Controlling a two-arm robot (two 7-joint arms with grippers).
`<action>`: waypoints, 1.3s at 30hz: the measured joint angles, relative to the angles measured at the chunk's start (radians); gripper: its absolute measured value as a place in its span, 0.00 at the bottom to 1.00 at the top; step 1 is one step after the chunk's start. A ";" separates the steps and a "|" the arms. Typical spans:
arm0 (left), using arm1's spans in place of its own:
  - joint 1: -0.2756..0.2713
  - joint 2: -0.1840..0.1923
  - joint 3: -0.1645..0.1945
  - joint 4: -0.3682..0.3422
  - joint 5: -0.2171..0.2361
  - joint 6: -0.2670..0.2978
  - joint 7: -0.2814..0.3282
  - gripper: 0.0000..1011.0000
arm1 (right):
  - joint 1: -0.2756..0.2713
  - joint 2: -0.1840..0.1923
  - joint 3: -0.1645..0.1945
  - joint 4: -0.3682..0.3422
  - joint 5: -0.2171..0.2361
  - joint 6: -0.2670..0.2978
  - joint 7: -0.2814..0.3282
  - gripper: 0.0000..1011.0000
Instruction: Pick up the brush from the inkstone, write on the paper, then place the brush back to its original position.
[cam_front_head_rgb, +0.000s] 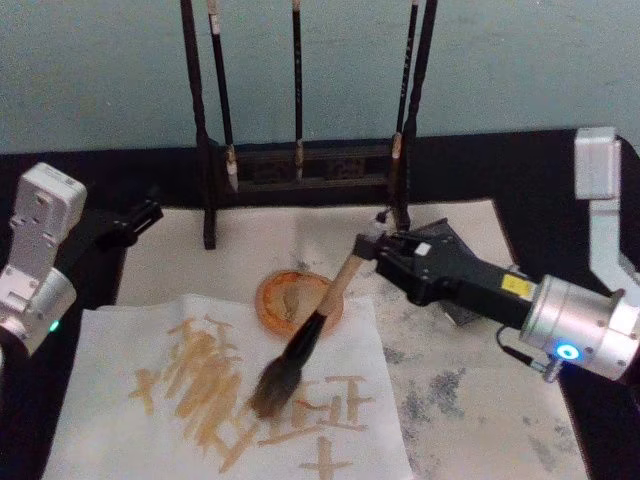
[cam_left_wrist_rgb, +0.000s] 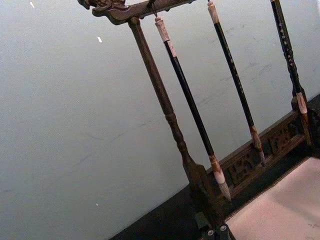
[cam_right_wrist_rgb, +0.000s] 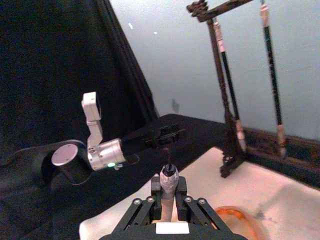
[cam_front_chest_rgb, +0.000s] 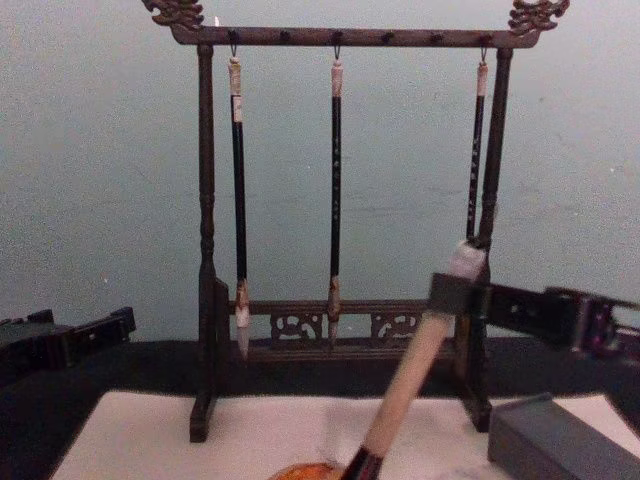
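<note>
Gripping the brush (cam_front_head_rgb: 318, 325) high on its pale handle, just under the grey end cap, with the right pincer (cam_front_head_rgb: 368, 248) closed around the shaft. Slanting it down and toward the robot's left, bristle head pressing onto the paper (cam_front_head_rgb: 110, 400) among the tan strokes laid there. Reaching in from the right, forearm passing over the inkstone (cam_front_chest_rgb: 555, 440) sitting near the right foot of the brush rack (cam_front_chest_rgb: 205, 250), on the stained felt mat (cam_front_head_rgb: 470, 400). Parking the left pincer (cam_front_head_rgb: 143, 214) well off to the left above the black table (cam_front_head_rgb: 520, 170), fingertips spread wide on nothing.

Judging the writing to be well along, and the return to the inkstone not yet done.

Risking several things from here:
- **Slipping or blotting:** holding far from the bristles and so working a long lever. Possibly twisting the handle in the grip, or splaying the head into a blot, if pressing too hard.
- **Moving the sheet:** dragging damp bristles across a loose sheet, possibly wrinkling or shifting it.
- **Spilling:** swinging back toward the inkstone with the shaft crossing the orange dish (cam_front_head_rgb: 295, 300). Possibly clipping its rim if lifting too little.
- **Hitting the rack:** pulling too far back, possibly knocking the rack post or the three slim hanging brushes (cam_front_chest_rgb: 336, 180) just behind the pincer.
</note>
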 joint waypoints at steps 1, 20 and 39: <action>0.000 0.000 0.000 0.000 0.000 0.000 0.000 0.99 | -0.004 0.004 0.005 -0.002 0.001 -0.002 -0.002 0.17; 0.000 0.000 0.000 0.000 0.000 0.000 0.000 0.99 | -0.100 0.070 0.122 -0.052 0.034 -0.041 -0.030 0.17; 0.000 0.000 0.000 0.000 0.000 0.000 0.000 0.99 | -0.047 -0.045 0.186 -0.007 0.190 -0.075 -0.037 0.17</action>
